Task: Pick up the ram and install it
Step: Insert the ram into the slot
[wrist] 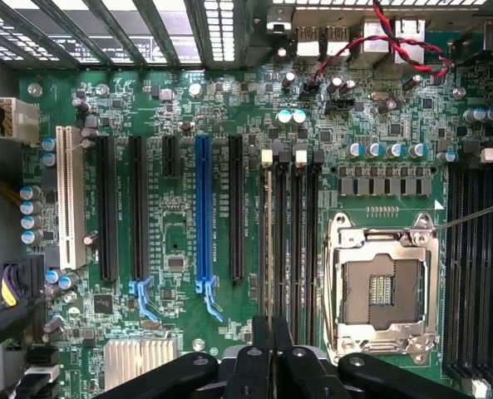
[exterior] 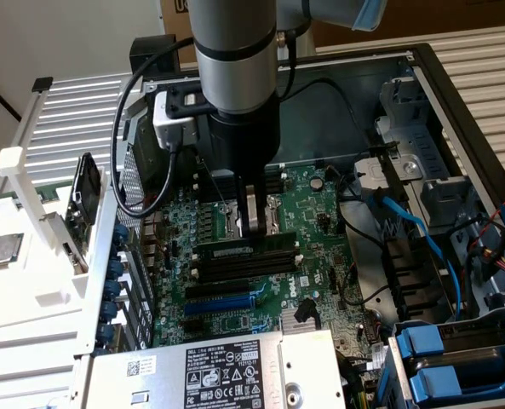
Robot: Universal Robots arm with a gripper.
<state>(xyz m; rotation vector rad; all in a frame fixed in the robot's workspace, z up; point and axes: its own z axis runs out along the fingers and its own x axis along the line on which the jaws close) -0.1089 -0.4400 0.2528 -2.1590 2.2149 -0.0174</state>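
Pick-up done: the claw (exterior: 254, 228) is clenched on the long green ram stick (exterior: 235, 248), upright at the black slots (wrist: 300, 249) beside the silver processor socket (wrist: 383, 287). You cannot confirm seating.

Gripper (exterior: 255, 232): matt black fingers, pinching the ram (exterior: 226, 250), a dull dark-green board. Beneath it, the motherboard (wrist: 179, 249) is satin green with glossy black plastic slots (wrist: 136, 208). Near the gripper are a shiny metal socket frame (wrist: 382, 287) and a ribbed silver heatsink (wrist: 138, 362).
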